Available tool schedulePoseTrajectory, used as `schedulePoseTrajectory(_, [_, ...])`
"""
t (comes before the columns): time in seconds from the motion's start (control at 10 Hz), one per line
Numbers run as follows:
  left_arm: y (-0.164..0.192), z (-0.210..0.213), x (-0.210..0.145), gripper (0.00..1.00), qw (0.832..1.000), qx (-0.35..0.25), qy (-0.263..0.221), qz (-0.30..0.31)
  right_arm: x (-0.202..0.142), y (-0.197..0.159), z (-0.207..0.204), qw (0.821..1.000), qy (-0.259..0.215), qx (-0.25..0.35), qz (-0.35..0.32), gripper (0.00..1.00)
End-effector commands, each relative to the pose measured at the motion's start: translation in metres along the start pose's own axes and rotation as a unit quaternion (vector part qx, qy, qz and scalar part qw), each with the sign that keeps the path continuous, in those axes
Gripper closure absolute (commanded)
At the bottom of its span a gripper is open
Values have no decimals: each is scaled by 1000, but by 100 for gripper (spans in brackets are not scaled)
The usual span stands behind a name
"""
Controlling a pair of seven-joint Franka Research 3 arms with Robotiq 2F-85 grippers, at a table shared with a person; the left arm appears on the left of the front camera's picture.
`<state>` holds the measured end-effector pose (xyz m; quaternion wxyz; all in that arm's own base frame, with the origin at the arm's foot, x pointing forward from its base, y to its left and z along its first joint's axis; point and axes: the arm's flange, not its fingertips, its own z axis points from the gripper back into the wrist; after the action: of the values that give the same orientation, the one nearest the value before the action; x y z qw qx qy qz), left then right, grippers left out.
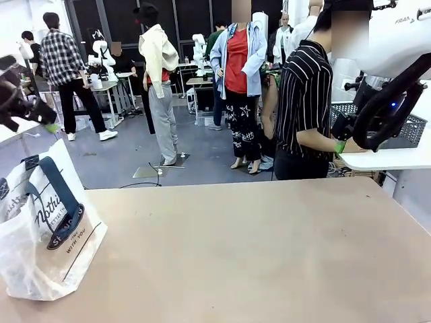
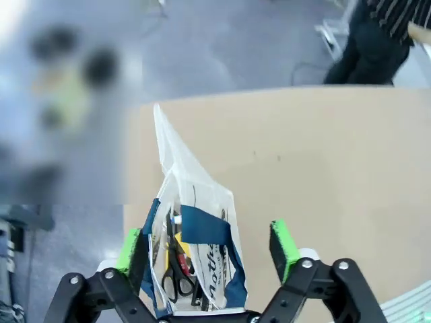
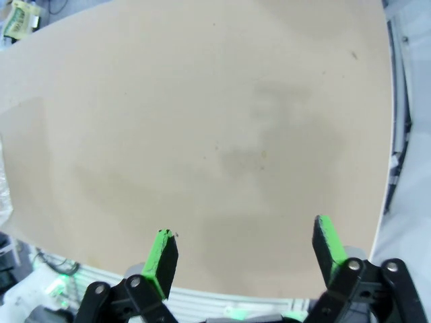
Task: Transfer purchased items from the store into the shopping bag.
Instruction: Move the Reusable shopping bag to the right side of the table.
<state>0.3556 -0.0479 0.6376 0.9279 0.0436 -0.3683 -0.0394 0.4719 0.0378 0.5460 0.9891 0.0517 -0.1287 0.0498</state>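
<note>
Shopping bag (image 2: 202, 262) holding scissors (image 2: 178, 272), left jaws spread above, right jaws spread

Whitish shopping bag (image 1: 40, 229), navy handles, black lettering; tan table (image 1: 269, 249).

The shopping bag (image 1: 47, 229) stands on the table (image 1: 256, 249) at its near left corner; scissors (image 2: 177, 269) lie inside the bag. A person (image 1: 306, 108) stands behind the table's far right edge.
</note>
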Motion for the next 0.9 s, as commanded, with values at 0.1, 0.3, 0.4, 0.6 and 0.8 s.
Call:
schedulePoseTrajectory(0.1, [-67,39,9,0,992,94,-70,-56,2,-1,1,1000,4,-6,4,0])
schedulePoseTrajectory(0.3, [-120,37,53,0,982,48,-105,-150,2,-1,1,1000,4,-6,4,0])
schedulePoseTrajectory(0.4, [-146,16,85,0,974,-7,-104,-200,2,-1,1,1000,4,-6,4,0])
schedulePoseTrajectory(0.6, [-184,-31,127,0,959,-114,-76,-248,2,-1,1,1000,4,-6,4,0])
schedulePoseTrajectory(0.8, [-212,-95,142,0,943,-227,-42,-240,2,-1,1,1000,4,-6,4,0])
